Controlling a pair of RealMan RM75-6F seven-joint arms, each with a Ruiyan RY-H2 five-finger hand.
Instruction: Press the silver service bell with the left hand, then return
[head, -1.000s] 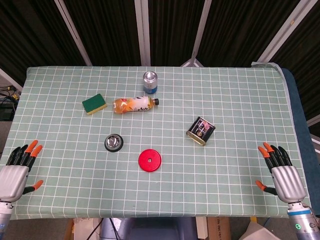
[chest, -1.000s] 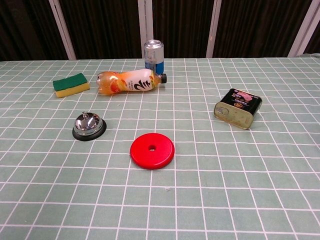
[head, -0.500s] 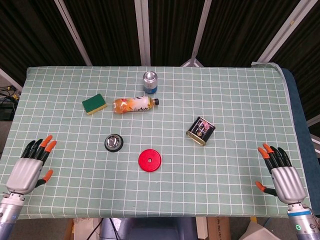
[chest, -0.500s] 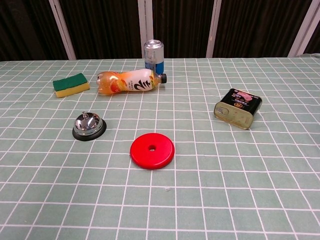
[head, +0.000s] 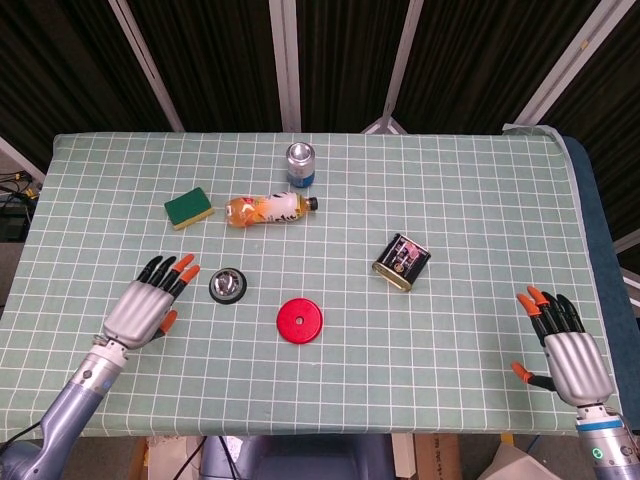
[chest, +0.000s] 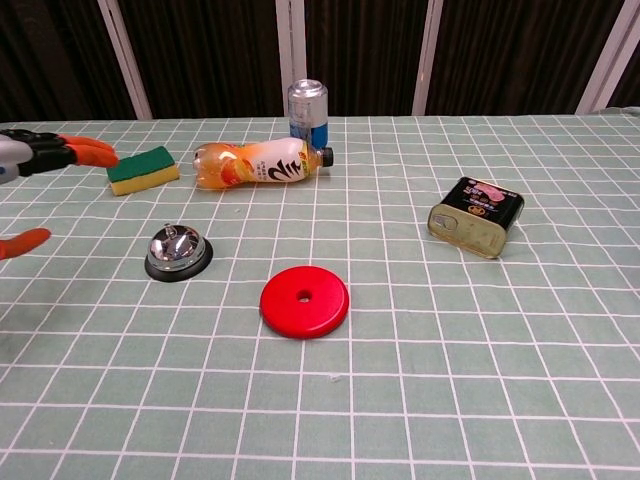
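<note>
The silver service bell (head: 228, 285) on its black base stands left of the table's middle, also seen at the bell (chest: 177, 250) in the chest view. My left hand (head: 146, 305) hovers just left of it, fingers spread and empty, orange fingertips (chest: 85, 150) entering the chest view from the left edge. The hand is apart from the bell. My right hand (head: 565, 348) rests open near the table's front right corner, shown only in the head view.
A red disc (head: 299, 320) lies right of the bell. Behind are a green-and-yellow sponge (head: 188, 208), a lying orange drink bottle (head: 268, 208) and an upright can (head: 300, 163). A flat tin (head: 401, 262) sits right of centre.
My left hand has swung from the table's front left edge inward and forward, ending close beside the bell. The right hand stayed put.
</note>
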